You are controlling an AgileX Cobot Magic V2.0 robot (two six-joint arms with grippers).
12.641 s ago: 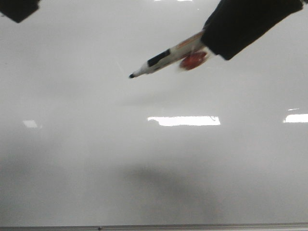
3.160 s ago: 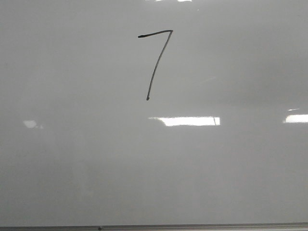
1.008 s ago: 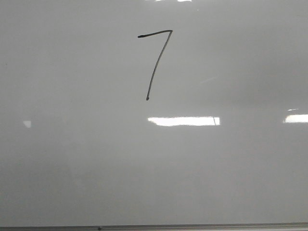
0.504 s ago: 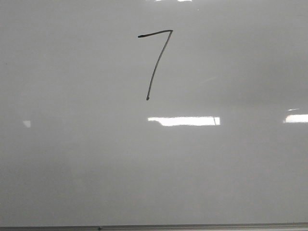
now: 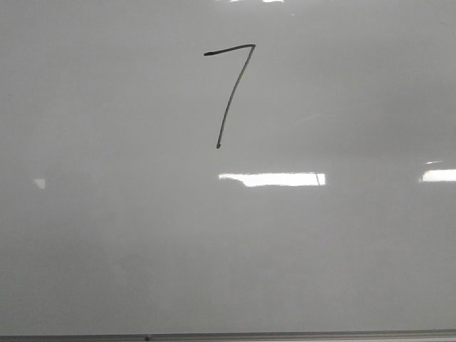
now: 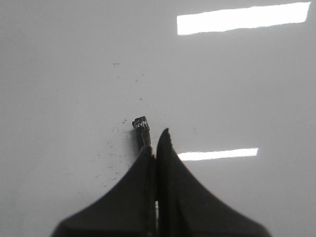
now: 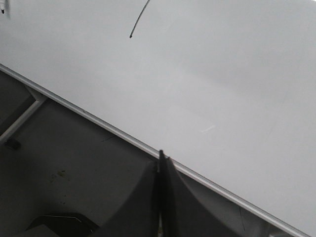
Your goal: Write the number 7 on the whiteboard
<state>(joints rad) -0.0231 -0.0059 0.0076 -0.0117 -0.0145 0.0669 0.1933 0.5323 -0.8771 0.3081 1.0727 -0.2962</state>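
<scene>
The number 7 (image 5: 229,92) is drawn in thin black marker on the upper middle of the whiteboard (image 5: 320,249). No gripper or marker shows in the front view. In the left wrist view my left gripper (image 6: 154,143) hangs over the board with its jaws pressed together. A small dark cylindrical piece (image 6: 142,129) shows just past one fingertip, and I cannot tell whether it is held. My right gripper (image 7: 162,160) is shut, over dark ground just off the board's edge. The tail of the number 7 (image 7: 138,20) shows far from it.
A thin grey metal strip (image 5: 285,335) borders the board's near edge and also shows as the edge strip (image 7: 123,134). Beyond it lies a dark surface (image 7: 74,163) with a pale frame bar (image 7: 22,121). Bright glare patches (image 5: 272,179) sit on the board.
Nothing has moved in the last second. Earlier, the right arm held a marker over a bare board; now the 7 is drawn and the arm is out of the front view.
</scene>
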